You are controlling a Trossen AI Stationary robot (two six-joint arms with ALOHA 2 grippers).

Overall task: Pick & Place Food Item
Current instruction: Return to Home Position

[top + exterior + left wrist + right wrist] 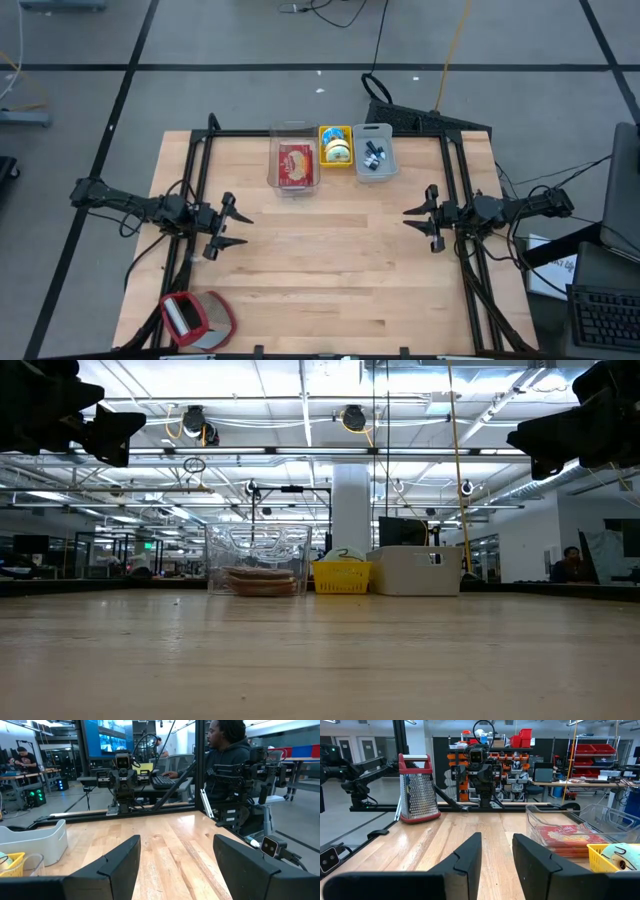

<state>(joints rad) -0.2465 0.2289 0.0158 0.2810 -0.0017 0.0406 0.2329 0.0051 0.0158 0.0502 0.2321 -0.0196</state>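
Note:
A red food packet (295,165) lies flat in a clear bin (293,135) at the table's far edge; it also shows in the right wrist view, red packet (565,836). Beside that bin stand a yellow basket (336,146) with a round yellow item and a pale bin (375,152) holding small dark things. My left gripper (246,229) hovers level over the table's left side, open, nothing between its fingers (120,862). My right gripper (407,217) hovers level over the right side, its fingers (467,852) a narrow gap apart and empty.
A red-handled metal grater (195,318) stands upright at the near left corner, also seen as the grater (418,790) in the right wrist view. Black frame rails (195,190) run along both sides. A person (225,750) sits beyond the table's right side. Bare wood (330,260) lies between the grippers.

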